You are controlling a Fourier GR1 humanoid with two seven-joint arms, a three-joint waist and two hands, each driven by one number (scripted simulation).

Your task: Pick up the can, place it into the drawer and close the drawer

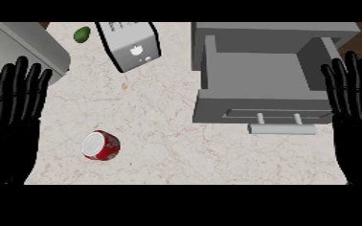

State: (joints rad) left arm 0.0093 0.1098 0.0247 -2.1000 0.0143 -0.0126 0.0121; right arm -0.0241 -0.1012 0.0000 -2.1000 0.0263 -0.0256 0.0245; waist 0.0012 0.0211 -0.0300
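Observation:
A red can (102, 145) with a white end stands upright on the speckled counter at the lower left. The grey drawer (263, 81) stands pulled out at the right, its inside bare, with a pale bar handle (281, 129) at its front. My left hand (20, 100) rests open at the left edge, fingers up, above and left of the can and apart from it. My right hand (345, 96) rests open at the right edge, beside the drawer's right wall.
A grey tilted appliance (129, 43) with a white logo lies at the back middle. A green avocado-like fruit (82, 34) sits to its left. A grey block (32, 48) occupies the back left corner. Bare counter (163, 124) lies between can and drawer.

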